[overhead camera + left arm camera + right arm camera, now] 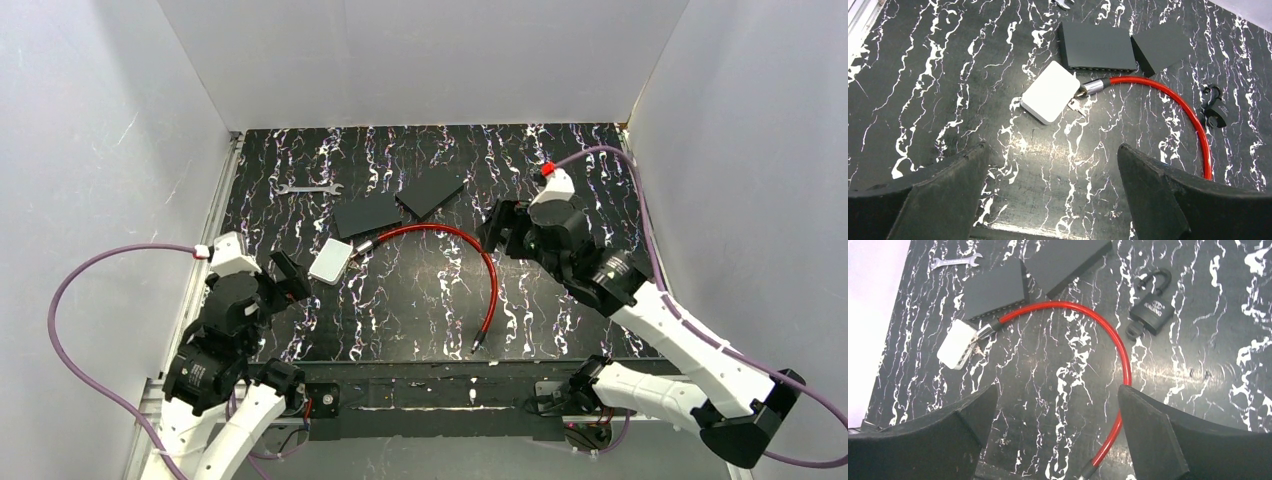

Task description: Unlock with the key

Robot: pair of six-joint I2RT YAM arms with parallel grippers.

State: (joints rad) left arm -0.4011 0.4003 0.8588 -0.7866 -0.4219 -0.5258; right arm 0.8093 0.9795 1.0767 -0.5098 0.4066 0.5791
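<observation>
Ahead of the left claw (1052, 150), whose fingers are spread wide and empty, the key (1075, 106) lies flat on the table (948, 75), just beside the white box (1050, 92) and the red cable's (1133, 80) metal end. The right claw (1058, 390) is spread and empty too, with the padlock (1150, 312) ahead to its right and the key far ahead-left.
</observation>
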